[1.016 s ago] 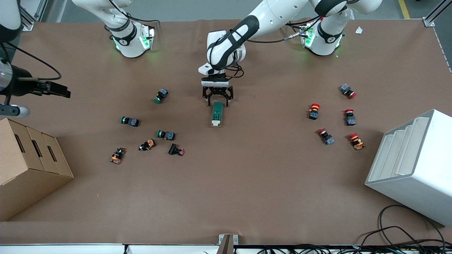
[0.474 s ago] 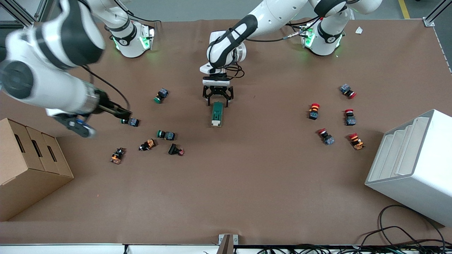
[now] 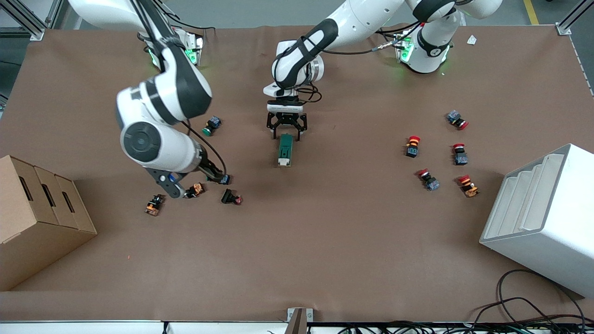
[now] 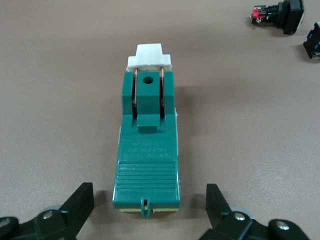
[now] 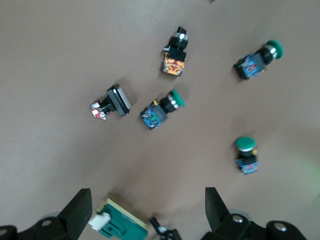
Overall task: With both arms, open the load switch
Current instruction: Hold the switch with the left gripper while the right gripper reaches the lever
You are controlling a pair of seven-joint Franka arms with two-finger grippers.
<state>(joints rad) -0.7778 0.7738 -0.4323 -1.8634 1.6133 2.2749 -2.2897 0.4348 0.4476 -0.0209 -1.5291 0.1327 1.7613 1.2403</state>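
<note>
Left gripper [image 3: 286,134] spread astride load switch [image 3: 285,150] base-end; white lever [image 4: 149,56] end toward camera. Right gripper [image 5: 145,215] spread.

Matt green plastic load switch [image 4: 148,150], copper strips, matt brown table cover [image 3: 325,241]

Green load switch [image 3: 285,149] lies flat mid-table, white lever end toward the front camera.

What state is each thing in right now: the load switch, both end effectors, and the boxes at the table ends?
load switch: flat on the table, white lever end toward the front camera, not gripped.
left end effector: open, fingers straddling the switch's green end.
right end effector: open, up over the green push buttons.
cardboard box: standing at the right arm's end.
white bin: tipped, opening toward mid-table.
</note>
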